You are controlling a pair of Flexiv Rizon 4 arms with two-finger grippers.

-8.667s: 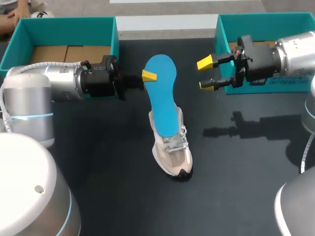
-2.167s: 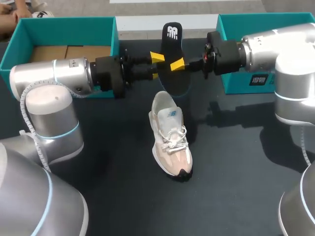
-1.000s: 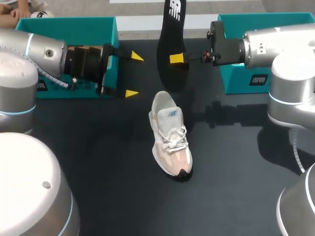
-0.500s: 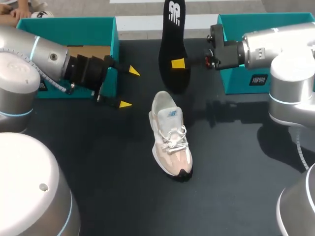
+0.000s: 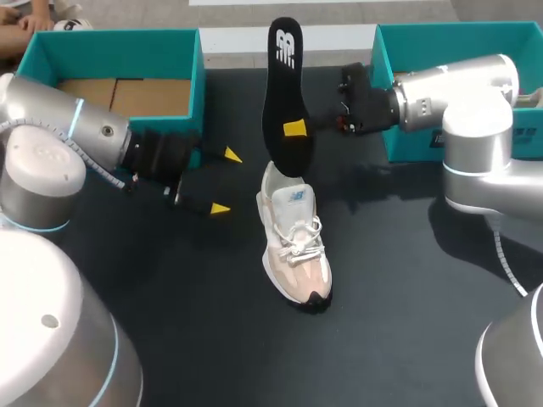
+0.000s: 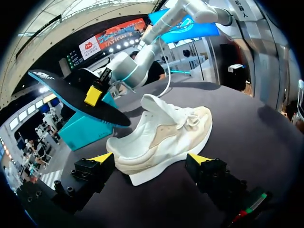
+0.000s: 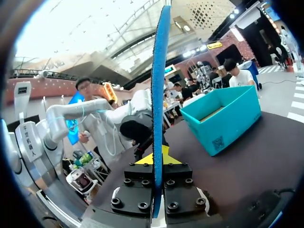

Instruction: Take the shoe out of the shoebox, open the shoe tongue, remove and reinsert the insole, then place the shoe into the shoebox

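A white and beige shoe (image 5: 295, 246) lies on the dark table, toe toward the front edge. The insole (image 5: 284, 93) stands nearly upright above the heel, black top side facing the head view, and its lower end meets the heel opening. My right gripper (image 5: 294, 129) is shut on the insole's middle; in the right wrist view the blue insole (image 7: 158, 95) runs edge-on between the closed fingers (image 7: 154, 161). My left gripper (image 5: 226, 181) is open to the left of the heel. In the left wrist view the shoe (image 6: 161, 137) lies just ahead of the spread left gripper (image 6: 151, 159), untouched.
A teal shoebox (image 5: 110, 42) stands at the back left, behind my left arm. A second teal box (image 5: 458, 34) stands at the back right, behind my right arm. The left box (image 7: 223, 118) also shows in the right wrist view.
My right arm carried the insole left and down until its lower end reached the shoe's heel. My left gripper, still open, drew down and toward the front, left of the heel.
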